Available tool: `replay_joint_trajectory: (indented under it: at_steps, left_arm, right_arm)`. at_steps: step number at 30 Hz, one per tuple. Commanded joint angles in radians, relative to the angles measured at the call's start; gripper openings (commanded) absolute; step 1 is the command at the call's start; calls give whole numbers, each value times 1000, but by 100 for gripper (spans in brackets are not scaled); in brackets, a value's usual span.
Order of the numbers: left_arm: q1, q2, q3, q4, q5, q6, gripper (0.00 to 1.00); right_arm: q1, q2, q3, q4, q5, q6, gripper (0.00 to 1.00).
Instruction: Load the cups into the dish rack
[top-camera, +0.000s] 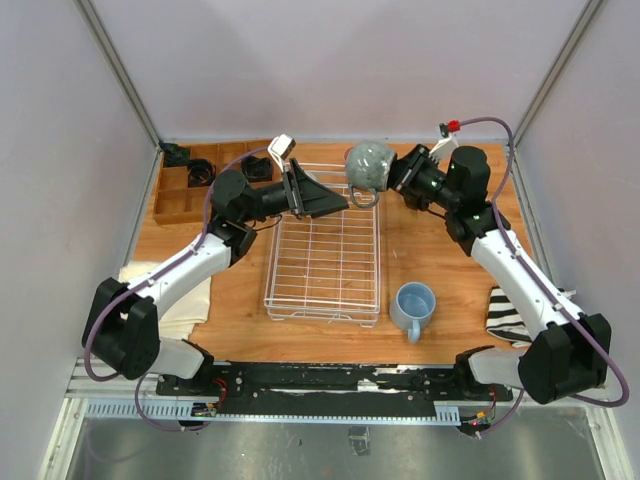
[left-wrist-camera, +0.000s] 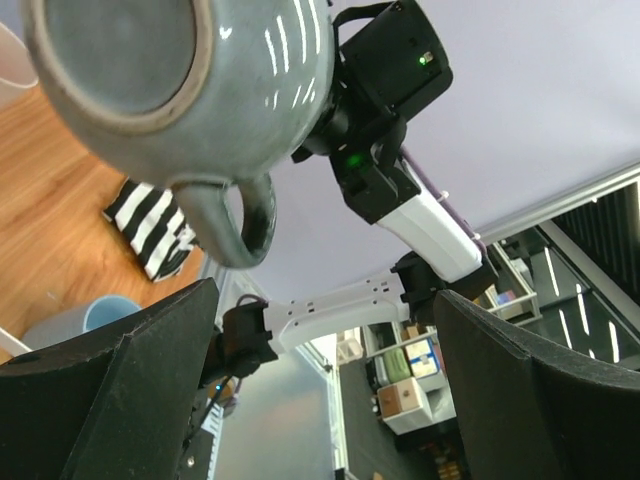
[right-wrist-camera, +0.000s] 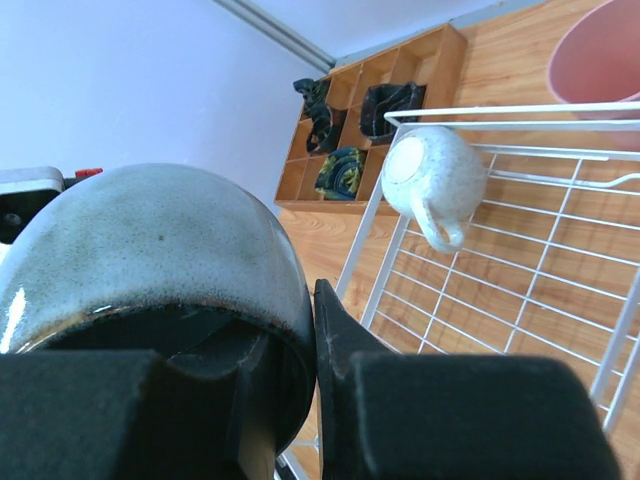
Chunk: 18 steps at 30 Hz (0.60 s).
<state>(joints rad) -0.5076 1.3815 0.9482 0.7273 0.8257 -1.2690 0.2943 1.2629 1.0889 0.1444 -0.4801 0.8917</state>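
Observation:
My right gripper (top-camera: 390, 172) is shut on the rim of a grey-green mug (top-camera: 367, 165), one finger inside and one outside (right-wrist-camera: 345, 330). It holds the mug in the air over the far right corner of the white wire dish rack (top-camera: 325, 300). The mug (left-wrist-camera: 190, 90) fills the top of the left wrist view, handle down. My left gripper (top-camera: 322, 196) is open and empty over the rack's far end, pointing at the mug. A white speckled mug (right-wrist-camera: 435, 180) lies in the rack near its far left corner. A light blue mug (top-camera: 413, 305) stands on the table right of the rack.
A brown wooden compartment tray (top-camera: 175, 200) with black coiled objects sits at the far left. A pink tumbler (right-wrist-camera: 600, 50) stands just outside the rack. A striped cloth (top-camera: 510, 312) lies at the right, a white cloth (top-camera: 185, 300) at the left.

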Motion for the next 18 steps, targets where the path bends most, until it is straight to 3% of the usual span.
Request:
replay_joint_trajectory:
  at_steps: [1,14,18]
  left_arm:
    - [-12,34,43,87,-18,-21,94]
    - [-20,74,77,36,-53,2,94]
    - [-20,83,67,98,-74,-38,96]
  right_arm:
    - [45,4,54,181,1,60,1]
    - [102,68,102,232,20,59,1]
    - [107,79,105,235,18,50,1]
